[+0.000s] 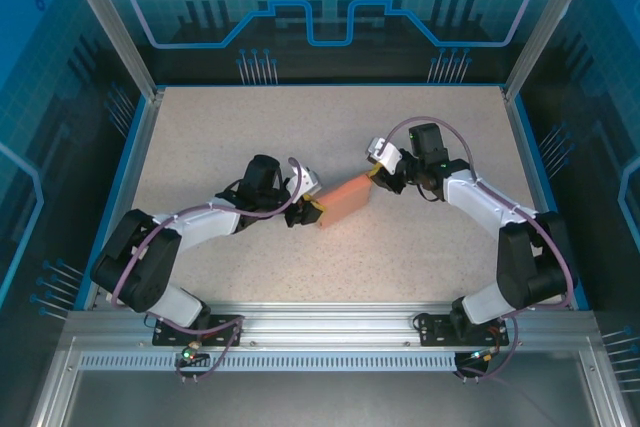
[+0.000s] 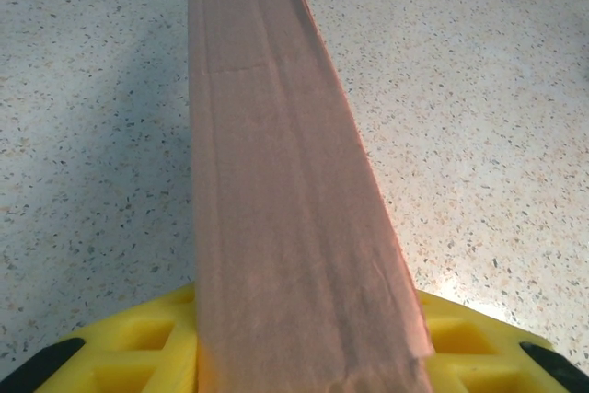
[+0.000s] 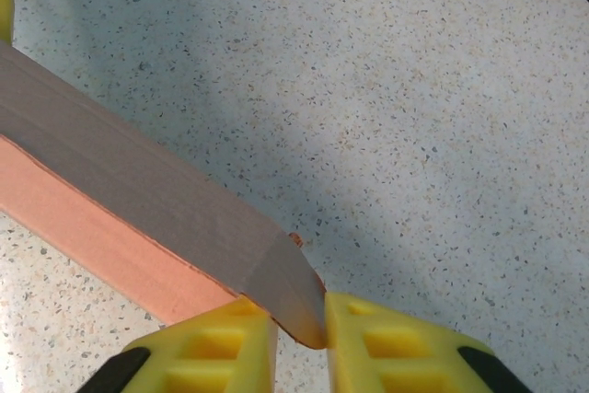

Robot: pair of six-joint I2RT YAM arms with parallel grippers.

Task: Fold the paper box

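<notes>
The paper box is a salmon-pink folded cardboard strip held just over the speckled table, between the two arms. My left gripper is shut on its near-left end. In the left wrist view the paper box runs straight away from my left gripper, with a yellow finger on either side of it. My right gripper meets the far-right end. There the rounded end flap of the paper box sits pinched between the yellow fingers of my right gripper.
The speckled beige table has a blue rim and aluminium posts at its corners. An aluminium rail with both arm bases runs along the near edge. Bare tabletop lies around the box on all sides.
</notes>
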